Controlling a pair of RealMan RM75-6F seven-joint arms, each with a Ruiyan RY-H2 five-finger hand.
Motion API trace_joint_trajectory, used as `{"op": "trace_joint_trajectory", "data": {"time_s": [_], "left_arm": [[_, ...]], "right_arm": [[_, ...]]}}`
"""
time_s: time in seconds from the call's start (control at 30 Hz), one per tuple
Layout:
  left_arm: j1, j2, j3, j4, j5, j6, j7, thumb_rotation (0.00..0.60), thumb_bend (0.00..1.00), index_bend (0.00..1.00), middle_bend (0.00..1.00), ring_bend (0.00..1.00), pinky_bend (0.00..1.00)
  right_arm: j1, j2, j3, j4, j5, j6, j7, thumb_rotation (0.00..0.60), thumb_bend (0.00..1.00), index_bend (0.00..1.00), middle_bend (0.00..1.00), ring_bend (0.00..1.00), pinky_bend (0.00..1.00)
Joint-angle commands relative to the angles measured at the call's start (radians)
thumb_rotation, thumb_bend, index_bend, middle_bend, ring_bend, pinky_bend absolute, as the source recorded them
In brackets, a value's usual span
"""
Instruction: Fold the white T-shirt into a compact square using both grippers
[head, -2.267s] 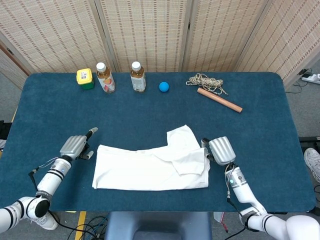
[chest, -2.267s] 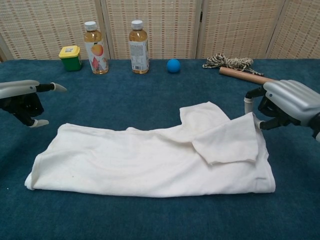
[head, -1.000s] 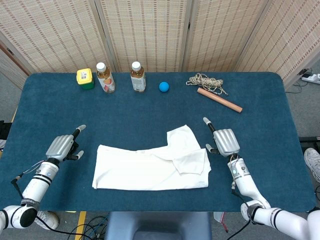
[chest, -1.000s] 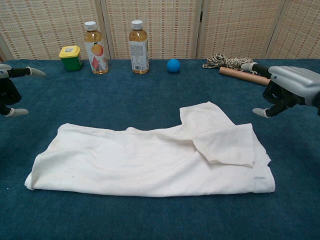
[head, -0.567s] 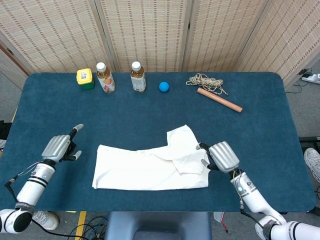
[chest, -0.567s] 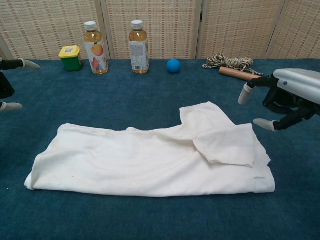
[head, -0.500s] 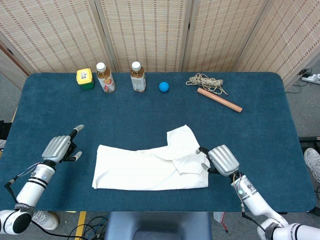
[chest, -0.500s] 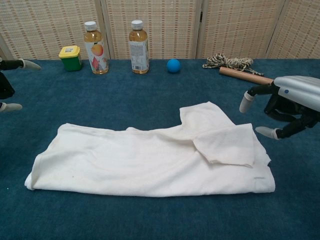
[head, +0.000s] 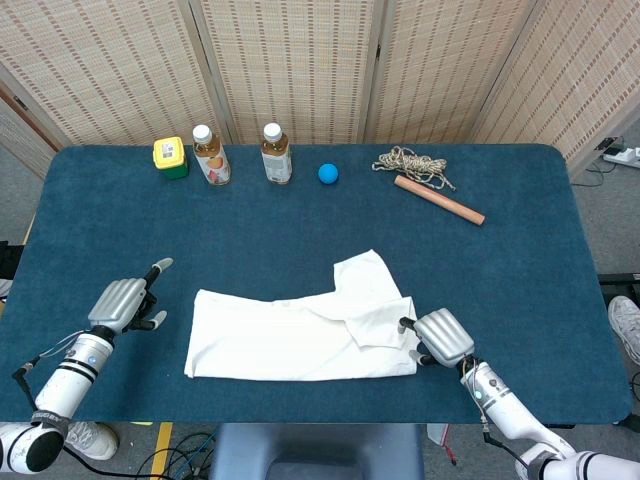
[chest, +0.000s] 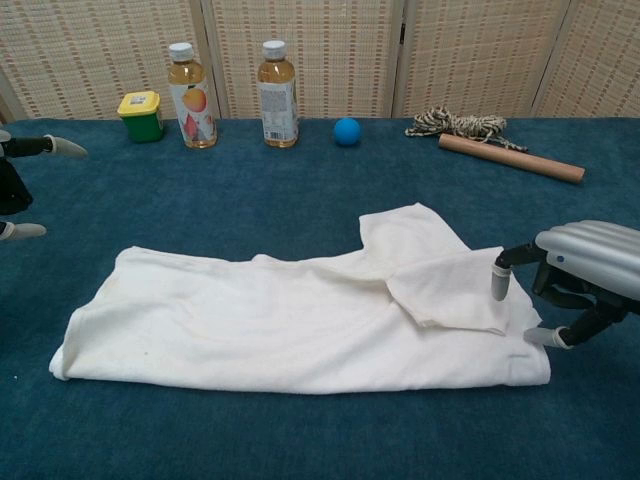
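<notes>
The shirt (head: 305, 330) lies as a long band mid-table. My right hand (chest: 580, 275) sits spread and empty at its right edge; the left hand (head: 122, 302) waits open, apart. I should pinch both layers low before lifting.

Head view looked steeply down from above the near edge of the table (head: 300, 230), facing the far screens (head: 290, 60); the whole tabletop fit in frame. Chest view sat lower, though well above the table, nearer, facing the same way, cutting off the table's sides. Both views took in the shirt (head: 305, 335) (chest: 300, 315), the bottles (head: 240, 152) (chest: 235, 92), the ball (head: 328, 173) (chest: 347, 131) and the stick (head: 438, 199) (chest: 510, 158).
</notes>
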Motion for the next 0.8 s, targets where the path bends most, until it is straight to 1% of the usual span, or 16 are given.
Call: {"op": "trace_joint_trajectory", "data": {"time_s": [0.03, 0.27, 0.47, 0.57, 0.8], "left_arm": [[0.001, -0.002, 0.0, 0.003, -0.002, 0.0, -0.002, 0.6, 0.38, 0.06, 0.95, 0.85, 1.0], [0.005, -0.001, 0.0, 0.01, -0.003, 0.001, -0.013, 0.6, 0.38, 0.06, 0.95, 0.85, 1.0], [0.008, -0.002, 0.002, 0.015, 0.0, -0.001, -0.019, 0.6, 0.38, 0.06, 0.95, 0.85, 1.0], [0.009, -0.002, 0.001, 0.016, 0.001, 0.001, -0.022, 0.6, 0.38, 0.06, 0.95, 0.85, 1.0], [0.013, -0.001, 0.002, 0.016, 0.003, 0.003, -0.026, 0.6, 0.38, 0.06, 0.95, 0.85, 1.0]], "right_arm": [[0.008, -0.026, 0.008, 0.022, 0.006, -0.008, -0.003, 0.6, 0.25, 0.42, 0.95, 0.99, 1.0], [0.021, -0.06, 0.014, 0.062, 0.008, -0.021, -0.01, 0.6, 0.25, 0.45, 0.95, 0.99, 1.0], [0.031, -0.083, 0.021, 0.093, 0.011, -0.028, -0.007, 0.6, 0.28, 0.49, 0.96, 0.99, 1.0], [0.033, -0.095, 0.023, 0.106, 0.008, -0.024, -0.003, 0.6, 0.3, 0.52, 0.96, 0.99, 1.0], [0.034, -0.122, 0.028, 0.133, 0.001, -0.003, 0.001, 0.6, 0.38, 0.62, 0.97, 0.99, 1.0]]}}
